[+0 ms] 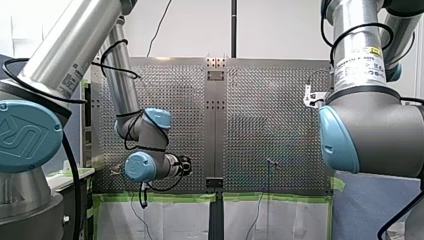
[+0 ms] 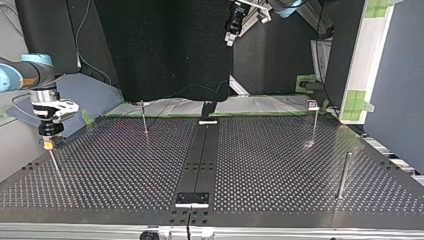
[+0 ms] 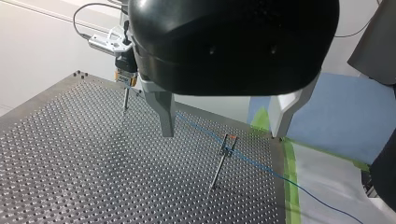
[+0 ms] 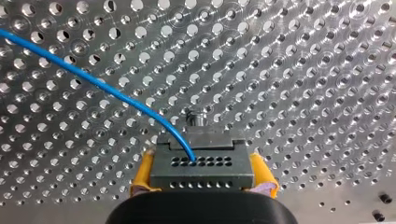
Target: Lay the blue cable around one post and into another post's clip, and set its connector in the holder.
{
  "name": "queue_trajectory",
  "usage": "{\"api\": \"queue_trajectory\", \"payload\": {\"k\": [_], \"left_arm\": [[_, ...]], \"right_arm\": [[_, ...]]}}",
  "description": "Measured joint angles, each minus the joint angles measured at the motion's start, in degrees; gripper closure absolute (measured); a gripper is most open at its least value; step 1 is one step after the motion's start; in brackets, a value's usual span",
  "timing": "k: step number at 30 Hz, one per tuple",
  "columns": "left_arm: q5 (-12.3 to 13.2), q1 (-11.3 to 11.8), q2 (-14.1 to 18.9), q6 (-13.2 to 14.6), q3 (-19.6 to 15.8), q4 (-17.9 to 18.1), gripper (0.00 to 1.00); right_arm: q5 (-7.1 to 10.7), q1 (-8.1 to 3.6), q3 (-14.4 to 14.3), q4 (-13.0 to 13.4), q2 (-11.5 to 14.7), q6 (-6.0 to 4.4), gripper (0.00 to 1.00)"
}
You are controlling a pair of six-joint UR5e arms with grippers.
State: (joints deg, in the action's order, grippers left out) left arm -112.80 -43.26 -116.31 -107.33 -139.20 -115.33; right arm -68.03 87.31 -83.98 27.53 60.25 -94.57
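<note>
Seating the connector [image 4: 201, 165] well means lowering it straight and keeping it square over the holder [image 4: 196, 119] just ahead of it. My right gripper [image 4: 201, 173] clamps it between yellow pads. Watch the pull: the cable [image 4: 93, 81] runs straight from the connector through the clip post [image 3: 222, 158] and off the bench [image 3: 70, 163]. My left gripper [image 3: 224, 122] hangs wide, holding nothing. A bare post [image 2: 343, 175] stands well apart, no obstacle.
</note>
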Motion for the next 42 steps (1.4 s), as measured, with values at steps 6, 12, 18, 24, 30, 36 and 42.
{"api": "queue_trajectory", "payload": {"k": [6, 12, 18, 24, 30, 36, 42], "left_arm": [[0.0, 0.0, -0.02, 0.01, 0.0, 0.0, 0.01], [0.0, 0.0, -0.01, 0.0, 0.0, 0.08, 0.01], [0.0, 0.0, -0.01, 0.01, 0.0, 0.09, 0.01], [0.06, -0.01, 0.0, -0.01, 0.09, 0.01, 0.01], [0.08, -0.01, 0.0, -0.03, 0.16, -0.04, 0.01], [0.06, -0.01, 0.0, -0.05, 0.2, -0.07, 0.01], [0.08, -0.01, -0.01, -0.06, 0.22, -0.08, 0.01]], "right_arm": [[-0.66, 0.01, 0.02, -0.22, 0.05, 0.5, 0.3], [-0.87, 0.06, -0.02, -0.27, 0.01, 0.91, 0.15], [-0.84, 0.1, -0.01, -0.3, 0.01, 1.22, 0.07], [-0.88, 0.15, -0.02, -0.35, 0.01, 1.47, 0.0], [-0.89, 0.26, -0.01, -0.31, 0.01, 1.62, 0.0], [-0.86, 0.34, -0.01, -0.28, 0.01, 1.65, 0.0], [-0.62, 0.56, -0.01, -0.21, 0.01, 1.64, 0.0]]}}
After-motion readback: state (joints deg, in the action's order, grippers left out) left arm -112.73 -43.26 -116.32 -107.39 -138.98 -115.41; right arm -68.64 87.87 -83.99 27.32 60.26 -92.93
